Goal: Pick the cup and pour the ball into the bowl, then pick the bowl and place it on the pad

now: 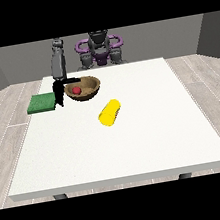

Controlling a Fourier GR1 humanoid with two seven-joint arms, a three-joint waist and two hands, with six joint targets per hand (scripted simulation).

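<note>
A brown bowl [83, 88] stands on the white surface [138, 143] towards its far left part, and a red ball [77, 90] lies inside the bowl. The hand at the view's left [58, 92] hangs from a grey forearm just beside the bowl's left rim; one dark finger [72, 80] reaches across the top of that rim, while the rest of the hand drops down between the bowl and the pad. Whether it is actually grasping the rim or only touching it cannot be told. The green pad [42, 103] lies flat at the surface's left edge, just beside the hand and apart from the bowl. The yellow cup [109, 112] lies on its side nearer the camera, well apart from the bowl. The other hand cannot be made out
</note>
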